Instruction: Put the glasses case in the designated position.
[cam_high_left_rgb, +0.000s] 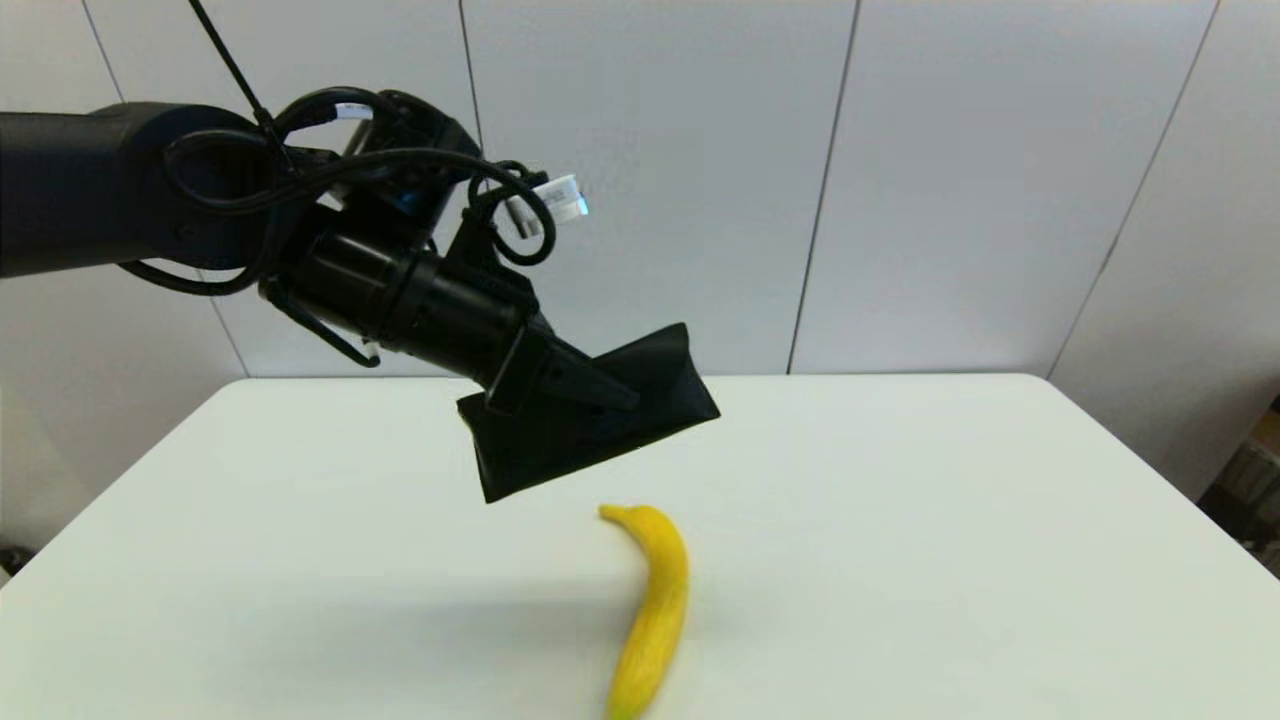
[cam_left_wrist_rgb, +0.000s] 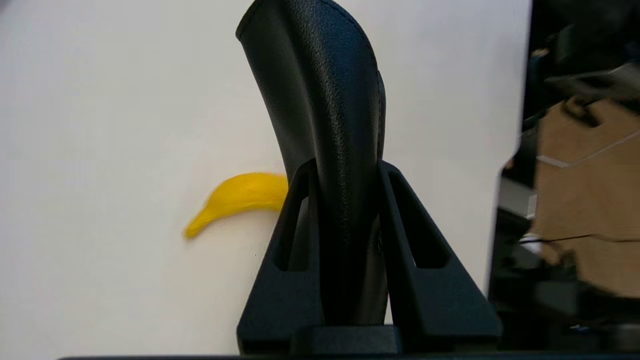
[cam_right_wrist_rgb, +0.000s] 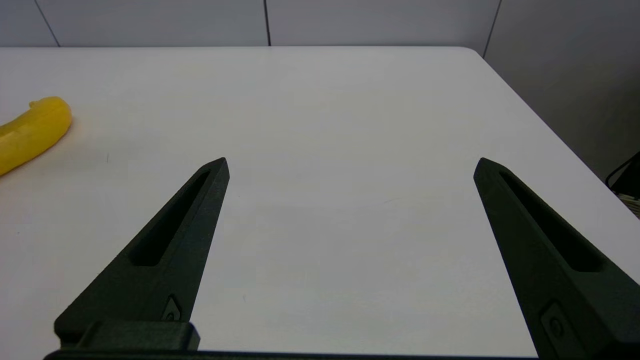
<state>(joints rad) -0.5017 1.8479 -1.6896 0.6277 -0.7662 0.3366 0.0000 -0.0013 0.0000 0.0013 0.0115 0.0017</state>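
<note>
One glasses case (cam_high_left_rgb: 600, 420) clenched in left pincer (cam_high_left_rgb: 615, 395), airborne above banana (cam_high_left_rgb: 650, 610); right pincer (cam_right_wrist_rgb: 350, 165) spread over bare table (cam_high_left_rgb: 950, 560).

Soft, even light fills the scene, and the white table (cam_high_left_rgb: 900, 560) reads bright without harsh glare. A faint, diffuse shadow lies on the table to the left of the banana (cam_high_left_rgb: 652, 610) in the head view, under the raised arm. In the left wrist view the cardboard and clutter past the table edge are smeared and out of focus. The banana's near end looks slightly blurred.
</note>
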